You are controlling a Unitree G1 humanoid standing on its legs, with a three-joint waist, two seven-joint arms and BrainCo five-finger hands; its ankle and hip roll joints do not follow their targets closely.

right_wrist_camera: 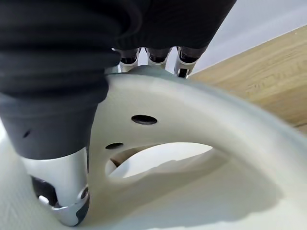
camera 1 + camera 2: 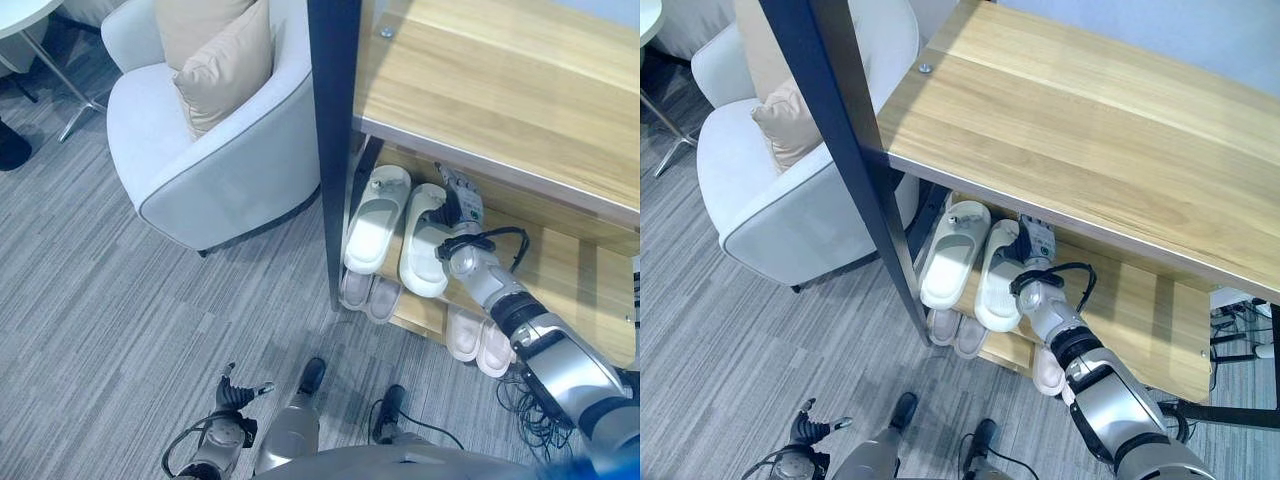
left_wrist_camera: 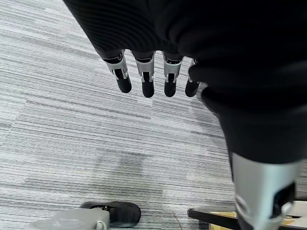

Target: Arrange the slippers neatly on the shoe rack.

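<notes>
- Shoe rack [image 2: 560, 270] first: I see the wooden middle shelf carrying two white slippers side by side, toes pointing inward, heels at the front edge, which I judge is the neat arrangement wanted.
- Lower-shelf slippers [image 2: 478, 338] sit as pairs beneath them.
- Right slipper [image 2: 425, 245] is the one I was handling; it lies just beside the left slipper [image 2: 375, 220], nearly parallel.
- Right hand [image 2: 455, 215] reaches under the top shelf; its fingers spread open over the slipper's strap and the thumb sits below it, no longer gripping it.
- Left hand [image 3: 148, 76] hangs over the carpet, fingers straight, holding nothing.
</notes>
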